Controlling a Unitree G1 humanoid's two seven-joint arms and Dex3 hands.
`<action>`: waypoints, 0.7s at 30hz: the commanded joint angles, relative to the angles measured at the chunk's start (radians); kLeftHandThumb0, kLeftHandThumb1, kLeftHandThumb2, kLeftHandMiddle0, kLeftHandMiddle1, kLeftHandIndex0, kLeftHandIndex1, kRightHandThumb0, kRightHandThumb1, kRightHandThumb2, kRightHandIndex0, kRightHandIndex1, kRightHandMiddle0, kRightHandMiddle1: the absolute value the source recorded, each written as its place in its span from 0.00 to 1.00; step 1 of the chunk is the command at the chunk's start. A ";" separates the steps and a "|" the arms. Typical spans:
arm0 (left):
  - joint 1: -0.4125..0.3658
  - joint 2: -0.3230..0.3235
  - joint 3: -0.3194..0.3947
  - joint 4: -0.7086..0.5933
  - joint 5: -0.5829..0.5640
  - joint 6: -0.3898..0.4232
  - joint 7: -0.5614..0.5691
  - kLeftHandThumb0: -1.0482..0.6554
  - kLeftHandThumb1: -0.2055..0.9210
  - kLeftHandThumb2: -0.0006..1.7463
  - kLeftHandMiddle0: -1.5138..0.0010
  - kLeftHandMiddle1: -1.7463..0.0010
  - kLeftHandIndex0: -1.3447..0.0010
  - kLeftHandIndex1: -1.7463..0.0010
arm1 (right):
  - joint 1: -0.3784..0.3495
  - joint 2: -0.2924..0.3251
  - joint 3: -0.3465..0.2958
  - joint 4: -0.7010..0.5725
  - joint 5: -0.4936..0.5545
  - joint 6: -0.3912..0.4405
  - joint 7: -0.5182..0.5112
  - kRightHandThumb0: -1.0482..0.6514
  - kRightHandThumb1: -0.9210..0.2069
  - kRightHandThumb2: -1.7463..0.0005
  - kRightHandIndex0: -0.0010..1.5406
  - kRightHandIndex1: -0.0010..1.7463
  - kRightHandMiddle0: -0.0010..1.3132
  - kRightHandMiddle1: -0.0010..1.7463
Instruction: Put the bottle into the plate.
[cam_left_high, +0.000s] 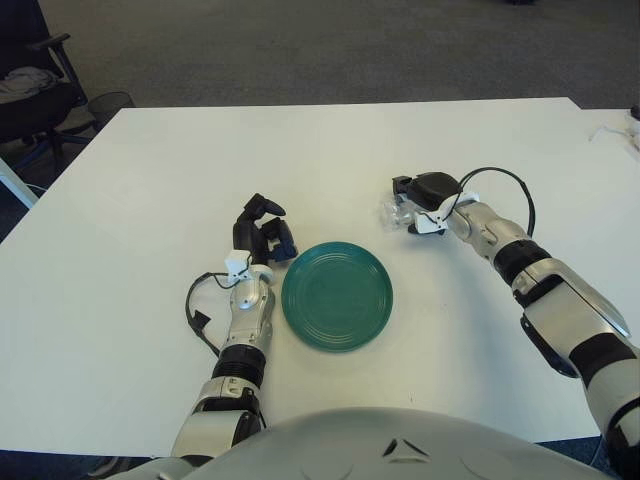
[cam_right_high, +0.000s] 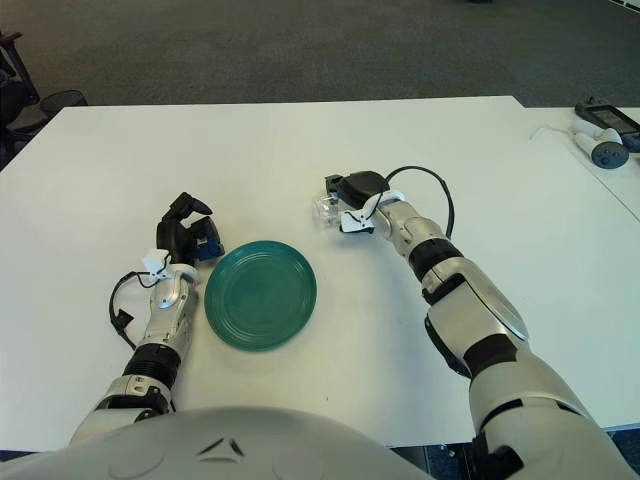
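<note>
A small clear bottle is on the white table, up and to the right of the green plate. My right hand reaches in from the right with its black fingers curled over the bottle, so only the bottle's left end shows. The bottle is also visible in the right eye view, a short way from the plate. The plate has nothing on it. My left hand is idle just beside the plate's upper left rim, fingers relaxed and holding nothing.
A dark office chair stands off the table's far left corner. A white and black device with a cable sits on a neighbouring surface at the far right. The table's far edge runs along the grey carpet.
</note>
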 joint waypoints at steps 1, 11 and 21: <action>0.072 -0.050 0.004 0.073 -0.005 0.002 0.004 0.26 0.22 0.95 0.13 0.00 0.37 0.00 | 0.117 0.006 0.017 0.023 0.004 -0.016 0.066 0.62 0.84 0.04 0.58 0.94 0.49 1.00; 0.063 -0.060 0.010 0.076 -0.011 0.011 0.019 0.26 0.22 0.95 0.14 0.00 0.37 0.00 | 0.143 -0.010 -0.006 -0.018 0.020 -0.034 0.099 0.62 0.80 0.06 0.56 0.96 0.46 1.00; 0.062 -0.062 0.010 0.071 -0.022 0.021 0.005 0.26 0.22 0.95 0.14 0.00 0.37 0.00 | 0.163 -0.013 -0.033 -0.053 0.038 -0.026 0.098 0.62 0.80 0.06 0.55 0.97 0.46 1.00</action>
